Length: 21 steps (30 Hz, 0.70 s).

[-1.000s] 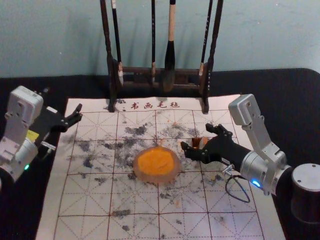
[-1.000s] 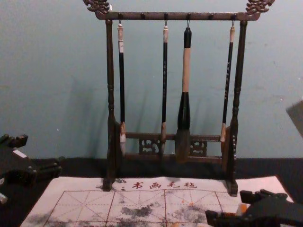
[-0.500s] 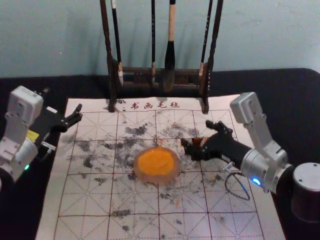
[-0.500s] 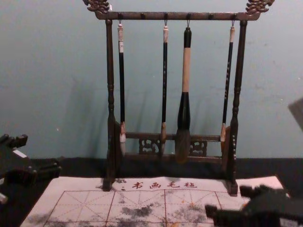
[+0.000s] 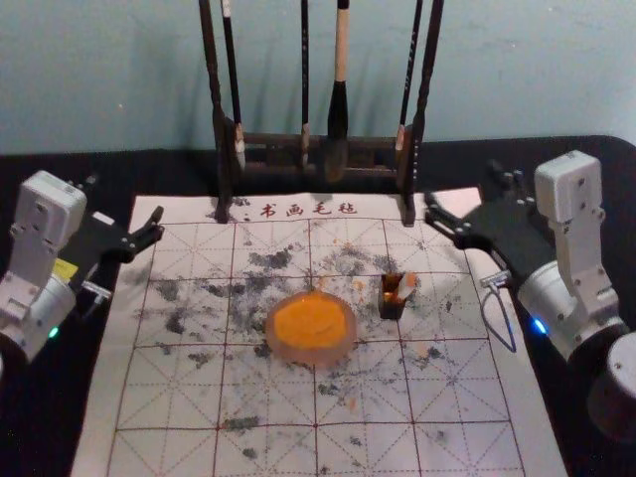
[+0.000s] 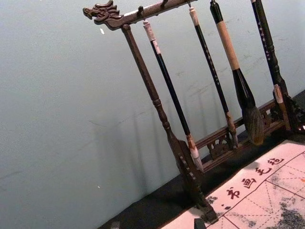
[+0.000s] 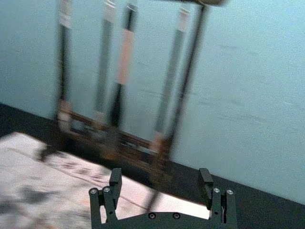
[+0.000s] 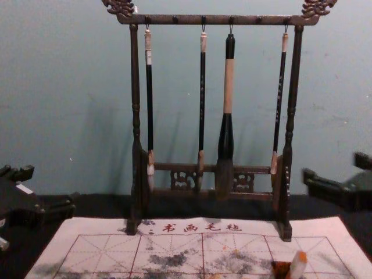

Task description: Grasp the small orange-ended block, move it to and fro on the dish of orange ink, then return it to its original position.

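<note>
A pale block with an orange end (image 5: pixel 406 286) leans tilted in a small dark box (image 5: pixel 393 306), right of the round dish of orange ink (image 5: pixel 310 326). The chest view has the block (image 8: pixel 298 265) at its lower edge, orange end upward, beside the dark box (image 8: pixel 280 269). My right gripper (image 5: pixel 462 189) is raised behind and to the right of the box, apart from it; in its wrist view the right gripper (image 7: pixel 160 177) is open and holds nothing. My left gripper (image 5: pixel 124 197) stays parked, open, over the mat's far left edge; its fingertips barely enter the left wrist view.
A dark wooden rack (image 5: pixel 298 141) with several hanging brushes stands at the back of the mat. The ink-stained white mat (image 5: pixel 268 397) lies on a black-covered table (image 5: pixel 576 209). A large brush (image 8: pixel 226 145) hangs right of the rack's middle.
My right gripper has swung away from the box, back and to the right, and risen. The box and block, largely covered by it before, are now uncovered. The left arm stayed still.
</note>
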Motion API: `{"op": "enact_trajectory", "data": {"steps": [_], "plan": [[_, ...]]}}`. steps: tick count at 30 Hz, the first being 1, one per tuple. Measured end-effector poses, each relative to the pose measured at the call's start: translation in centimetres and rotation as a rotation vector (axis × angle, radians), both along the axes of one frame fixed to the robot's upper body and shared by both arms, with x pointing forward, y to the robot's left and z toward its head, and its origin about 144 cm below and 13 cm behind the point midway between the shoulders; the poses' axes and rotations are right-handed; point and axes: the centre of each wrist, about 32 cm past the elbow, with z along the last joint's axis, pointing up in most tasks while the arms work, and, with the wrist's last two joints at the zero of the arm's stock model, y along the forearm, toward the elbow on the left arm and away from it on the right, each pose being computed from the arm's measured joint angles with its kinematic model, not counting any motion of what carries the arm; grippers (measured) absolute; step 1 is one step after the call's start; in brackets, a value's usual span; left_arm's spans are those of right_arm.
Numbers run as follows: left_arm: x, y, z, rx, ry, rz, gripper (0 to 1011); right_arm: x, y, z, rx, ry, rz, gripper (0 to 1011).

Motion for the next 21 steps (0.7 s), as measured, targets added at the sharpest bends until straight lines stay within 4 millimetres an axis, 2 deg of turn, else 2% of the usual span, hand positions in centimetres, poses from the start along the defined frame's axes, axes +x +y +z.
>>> {"op": "enact_trajectory", "data": {"steps": [5,11,21], "plan": [[0.0,0.0,0.0,0.000,0.000,0.000,1001,-0.1,-0.4,-2.3,-0.066,0.030,-0.111,1000],[0.0,0.0,0.0,0.000,0.000,0.000,1001,-0.2,-0.6,-4.2,-0.120,0.118,-0.112,1000],[0.0,0.0,0.0,0.000,0.000,0.000,1001,-0.2,-0.6,-4.0,-0.117,0.107,-0.112,1000]]}}
